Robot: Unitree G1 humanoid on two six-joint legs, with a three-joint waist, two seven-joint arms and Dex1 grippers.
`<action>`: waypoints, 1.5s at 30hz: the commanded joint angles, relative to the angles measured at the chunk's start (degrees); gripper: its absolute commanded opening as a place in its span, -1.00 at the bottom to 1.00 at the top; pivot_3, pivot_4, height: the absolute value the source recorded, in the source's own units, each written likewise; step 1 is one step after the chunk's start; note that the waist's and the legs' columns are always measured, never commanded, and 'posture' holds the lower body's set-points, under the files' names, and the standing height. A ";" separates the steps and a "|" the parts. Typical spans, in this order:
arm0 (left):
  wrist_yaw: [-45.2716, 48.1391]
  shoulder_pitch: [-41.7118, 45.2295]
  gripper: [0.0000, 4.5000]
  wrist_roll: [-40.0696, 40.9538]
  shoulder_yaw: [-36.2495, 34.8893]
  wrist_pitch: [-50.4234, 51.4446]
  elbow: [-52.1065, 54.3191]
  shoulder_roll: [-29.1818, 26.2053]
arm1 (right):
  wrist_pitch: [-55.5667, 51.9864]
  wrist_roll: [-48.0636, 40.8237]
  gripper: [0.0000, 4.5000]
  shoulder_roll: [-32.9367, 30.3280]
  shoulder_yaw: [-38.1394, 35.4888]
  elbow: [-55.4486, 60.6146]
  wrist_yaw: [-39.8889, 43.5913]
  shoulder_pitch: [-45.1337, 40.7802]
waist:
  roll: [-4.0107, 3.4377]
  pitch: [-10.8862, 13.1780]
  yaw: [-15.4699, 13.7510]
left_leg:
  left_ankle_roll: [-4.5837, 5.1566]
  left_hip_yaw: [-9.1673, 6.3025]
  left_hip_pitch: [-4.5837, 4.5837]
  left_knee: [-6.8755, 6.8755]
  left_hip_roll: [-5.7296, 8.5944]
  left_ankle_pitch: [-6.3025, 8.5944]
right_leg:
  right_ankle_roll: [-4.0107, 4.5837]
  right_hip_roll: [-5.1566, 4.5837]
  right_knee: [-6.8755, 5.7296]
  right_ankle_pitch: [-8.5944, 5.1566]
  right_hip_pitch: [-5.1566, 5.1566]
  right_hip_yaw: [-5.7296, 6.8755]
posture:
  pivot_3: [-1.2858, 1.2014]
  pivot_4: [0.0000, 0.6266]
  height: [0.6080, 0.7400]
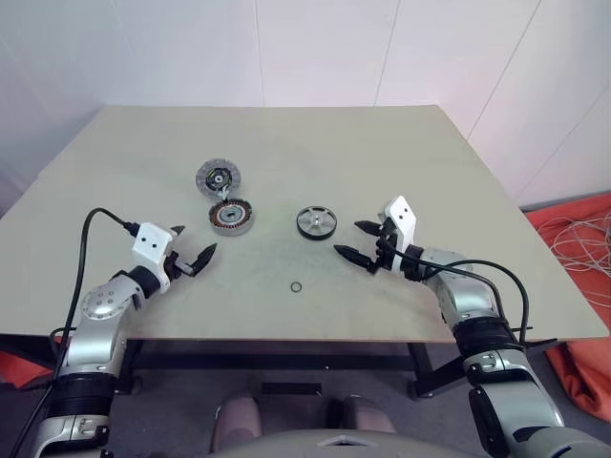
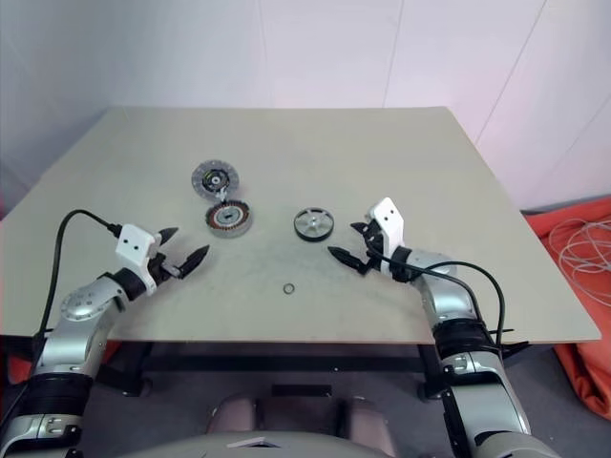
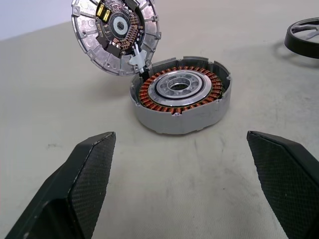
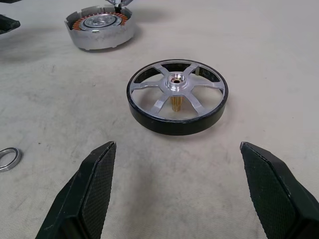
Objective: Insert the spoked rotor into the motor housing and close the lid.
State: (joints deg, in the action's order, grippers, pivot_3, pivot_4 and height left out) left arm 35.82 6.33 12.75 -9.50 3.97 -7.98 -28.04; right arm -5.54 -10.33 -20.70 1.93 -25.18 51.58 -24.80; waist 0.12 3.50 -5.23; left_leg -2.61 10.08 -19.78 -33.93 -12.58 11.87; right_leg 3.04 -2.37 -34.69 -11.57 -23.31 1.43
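Both grippers, left [image 1: 191, 246] & right [image 1: 359, 242], hover w/ fingers spread wide, empty. Spoked rotor [image 1: 316, 221] sits on table [image 1: 401, 153] betw. them, right of motor housing [image 1: 232, 216]; lid [image 1: 218, 177] propped open behind it.

Table [image 1: 477, 191], centre of frame: pale beige, faintly speckled

Motor housing [image 3: 180, 101], upper middle of the left wrist view: light grey outer wall, copper-orange ring of windings inside, silver centre

Lid [image 3: 115, 34], upper left of that view: silver-grey with radial ribs, dark centre with gold and copper-coloured parts

Spoked rotor [image 4: 177, 97], centre of the right wrist view: black outer rim, shiny silver spokes and hub, brass-coloured shaft beneath

Small ring [image 4: 9, 158], left edge of that view: silvery grey

Fingers [image 4: 92, 191], lower part of that view: black, fine cross-hatched texture

Cloth [image 1: 582, 239], right edge of the left eye view: orange-red
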 commanded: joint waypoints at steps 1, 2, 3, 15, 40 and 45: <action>0.11 1.26 0.99 -0.08 -0.21 -2.05 0.73 -0.26 | 0.33 -0.24 1.00 -1.26 0.10 3.18 0.77 -1.41 | 0.00 0.00 -0.01 | 0.00 0.00 0.00 0.00 0.00 0.00 | 0.00 0.00 0.00 0.00 0.00 0.00 | 0.03 -1.00 1.00; 0.12 1.27 0.99 -0.30 -0.04 -2.38 0.66 -0.25 | 0.35 -0.15 1.00 -1.39 0.20 3.33 0.85 -1.41 | 0.00 0.00 0.00 | 0.00 0.00 0.00 0.00 0.00 0.00 | 0.00 0.00 0.00 0.00 0.00 0.00 | 0.03 -1.00 1.00; 0.11 1.27 0.99 -0.38 0.05 -2.53 0.63 -0.21 | 0.32 -0.14 1.00 -1.46 0.26 3.50 0.87 -1.38 | 0.00 0.00 -0.01 | 0.00 0.00 0.00 0.00 0.00 0.00 | 0.00 0.00 0.00 0.00 0.00 0.00 | 0.03 -1.00 1.00; 0.03 1.32 0.99 -0.26 0.34 -2.58 0.78 -0.11 | -4.82 -1.50 1.00 -4.43 2.95 12.64 5.96 1.21 | 0.00 0.00 -0.11 | 0.00 0.00 0.00 0.02 0.00 0.00 | 0.00 0.00 0.01 0.00 0.00 0.00 | 0.03 -1.00 1.00; 6.24 -5.43 0.99 5.13 1.70 1.51 12.03 -1.03 | 4.65 6.03 1.00 0.45 21.82 -1.20 23.78 -11.49 | 0.00 0.00 0.14 | 0.00 -0.01 -0.06 0.04 -0.06 0.00 | 0.30 0.00 -0.02 0.10 -0.06 0.01 | 0.03 -1.00 1.00; 6.74 -7.26 0.99 5.00 1.44 2.01 13.58 -1.57 | 6.08 7.29 1.00 2.35 21.84 -5.69 24.71 -12.79 | -0.02 0.01 0.04 | 0.00 -0.01 -0.06 0.04 -0.07 0.00 | 0.29 0.00 -0.03 0.09 -0.05 0.03 | 0.03 -1.00 1.00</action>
State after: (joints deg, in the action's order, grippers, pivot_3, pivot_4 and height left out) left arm 42.48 -1.26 16.94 -7.09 6.27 3.13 -28.94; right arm -0.67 -3.07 -18.58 23.81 -30.47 75.43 -35.73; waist 0.10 3.51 -5.18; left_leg -2.62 10.07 -19.83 -33.90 -12.65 11.87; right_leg 3.34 -2.36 -34.74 -11.48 -23.36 1.46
